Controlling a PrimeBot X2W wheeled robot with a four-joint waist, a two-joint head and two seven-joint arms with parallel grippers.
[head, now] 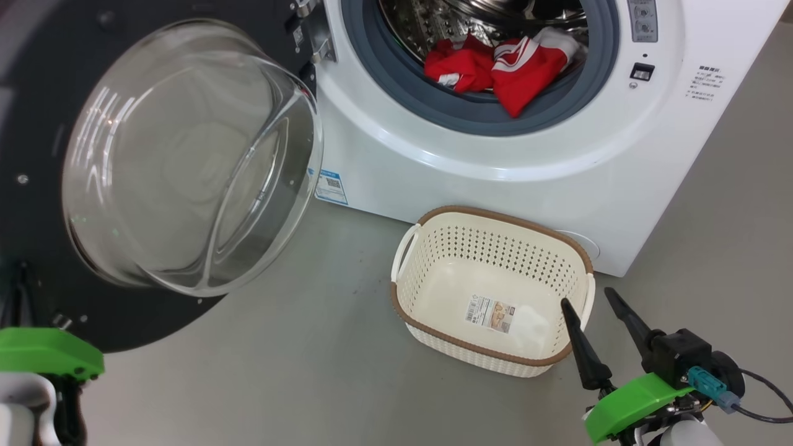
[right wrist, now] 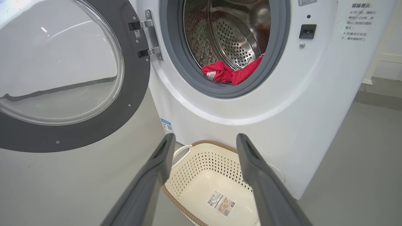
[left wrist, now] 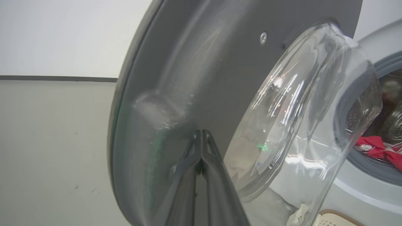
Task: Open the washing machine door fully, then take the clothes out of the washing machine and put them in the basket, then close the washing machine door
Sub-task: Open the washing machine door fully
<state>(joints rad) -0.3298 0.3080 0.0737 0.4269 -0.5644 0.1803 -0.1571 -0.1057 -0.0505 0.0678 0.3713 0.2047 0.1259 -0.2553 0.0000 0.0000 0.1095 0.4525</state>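
My left gripper [left wrist: 201, 138] has its fingers pressed together beside the open washing machine door [head: 186, 155], one glossy black ring around bulging glass. My right gripper [head: 586, 296] stands spread by one perforated cream basket [head: 489, 214]. Crumpled red clothes [head: 502, 68] lie in the steel drum [right wrist: 232, 40].

Red clothes [head: 526, 74] striped in white are pictured; the washing machine [head: 433, 161] is shown white and ringed in grey, its door [head: 37, 93] rimmed in black, the perforated cream basket [head: 495, 248] edged in brown.
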